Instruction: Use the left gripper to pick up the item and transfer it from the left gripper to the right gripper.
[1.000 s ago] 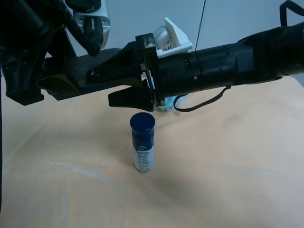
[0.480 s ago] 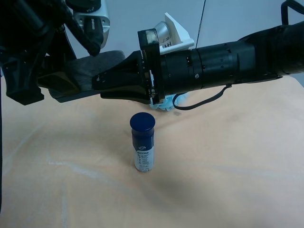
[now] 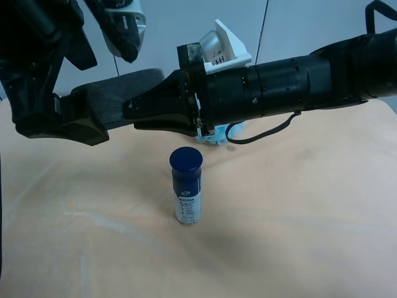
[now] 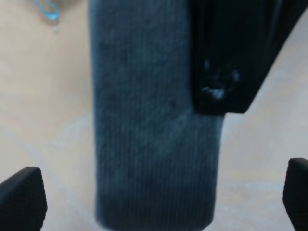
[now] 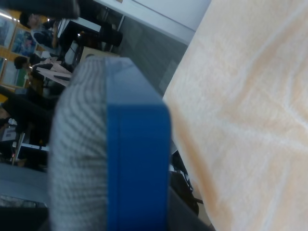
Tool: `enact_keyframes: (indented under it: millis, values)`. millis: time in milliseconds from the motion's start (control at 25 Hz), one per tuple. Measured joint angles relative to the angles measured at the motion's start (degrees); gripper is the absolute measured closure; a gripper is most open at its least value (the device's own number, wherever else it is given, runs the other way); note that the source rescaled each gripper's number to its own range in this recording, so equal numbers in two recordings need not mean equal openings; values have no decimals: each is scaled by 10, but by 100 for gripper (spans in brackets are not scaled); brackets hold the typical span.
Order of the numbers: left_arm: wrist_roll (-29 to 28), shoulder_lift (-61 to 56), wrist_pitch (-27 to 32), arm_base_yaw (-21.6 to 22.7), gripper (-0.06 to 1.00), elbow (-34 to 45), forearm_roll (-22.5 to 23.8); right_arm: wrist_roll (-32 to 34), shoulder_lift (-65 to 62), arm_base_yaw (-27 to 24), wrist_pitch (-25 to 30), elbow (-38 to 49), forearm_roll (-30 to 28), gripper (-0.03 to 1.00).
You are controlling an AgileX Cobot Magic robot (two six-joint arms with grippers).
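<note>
The item (image 3: 118, 90), a flat dark grey block, hangs level in the air above the table. My right gripper (image 3: 130, 112), on the long black arm with the white mount (image 3: 226, 46), is shut on its end. The right wrist view shows the item (image 5: 115, 144) close up, grey felt face and blue edge. My left gripper (image 3: 84, 93) is open; its fingers stand on either side of the item's other end without touching. In the left wrist view the item (image 4: 144, 120) runs between the wide-apart fingertips (image 4: 21, 197), with a black right finger (image 4: 226, 57) pressed on it.
A dark-blue-capped bottle (image 3: 186, 186) stands upright on the beige cloth (image 3: 298, 217) just below the right gripper. A light blue mesh puff (image 3: 214, 138) lies behind the bottle, mostly hidden under the right arm. A black cable (image 3: 260, 135) loops under that arm.
The right gripper's jaws, open one second ago, closed on the item. The left gripper has since opened, its fingers spread away from the item. The bottle has not moved.
</note>
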Motion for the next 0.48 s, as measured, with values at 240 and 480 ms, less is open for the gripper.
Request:
enact_keyframes:
  millis: [240,480]
  values:
    - [-107,-74,1,0,-5,0,75,0,0,0,0,0,0,97]
    - [-201,-192,1,0,-5,0,82,0,0,0,0,0,0,97]
